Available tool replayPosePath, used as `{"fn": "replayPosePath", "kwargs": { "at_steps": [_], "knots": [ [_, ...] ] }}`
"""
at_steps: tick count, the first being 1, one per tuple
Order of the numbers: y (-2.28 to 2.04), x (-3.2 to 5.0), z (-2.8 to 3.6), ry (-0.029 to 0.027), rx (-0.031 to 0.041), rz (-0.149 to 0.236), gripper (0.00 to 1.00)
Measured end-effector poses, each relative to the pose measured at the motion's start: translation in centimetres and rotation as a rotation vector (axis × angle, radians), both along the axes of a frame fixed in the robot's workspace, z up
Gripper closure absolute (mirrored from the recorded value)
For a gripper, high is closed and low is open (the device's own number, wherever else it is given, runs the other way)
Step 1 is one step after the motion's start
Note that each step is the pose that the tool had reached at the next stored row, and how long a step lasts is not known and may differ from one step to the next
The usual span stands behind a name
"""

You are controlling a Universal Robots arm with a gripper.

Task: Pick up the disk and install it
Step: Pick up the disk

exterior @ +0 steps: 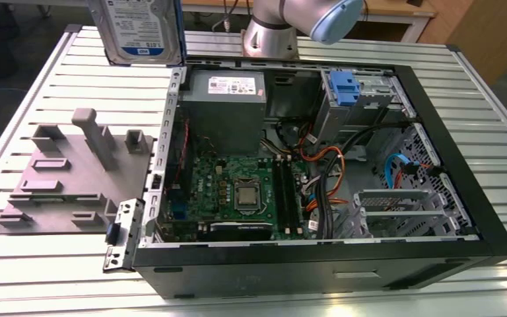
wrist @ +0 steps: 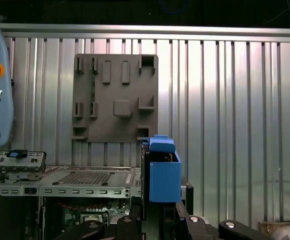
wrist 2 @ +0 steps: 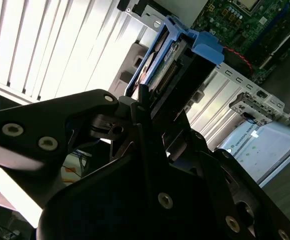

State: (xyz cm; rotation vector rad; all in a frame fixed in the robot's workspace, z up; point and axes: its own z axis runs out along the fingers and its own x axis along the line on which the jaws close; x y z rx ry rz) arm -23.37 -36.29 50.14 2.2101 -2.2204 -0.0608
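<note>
In the second wrist view the gripper [wrist 2: 152, 117] was clamped tight on one end of the disk [wrist 2: 173, 52], which in the exterior view hung at upper left, with bare table [exterior: 42, 264] around it, beyond the open case's [exterior: 324, 267] far left corner.

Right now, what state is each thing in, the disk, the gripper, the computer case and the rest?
disk: upright, held above the table, in the gripper.
gripper: shut on the disk.
computer case: on its side, open, insides exposed.
grey fixture plate: flat on the table, beside the case.
</note>
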Motion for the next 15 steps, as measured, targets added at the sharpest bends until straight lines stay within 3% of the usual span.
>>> {"fn": "replayPosePath", "kwargs": {
  "at_steps": [15],
  "knots": [
    [0.0,3.52,-0.01,-0.0001,0.0001,0.0,0.65]
  ]
}}
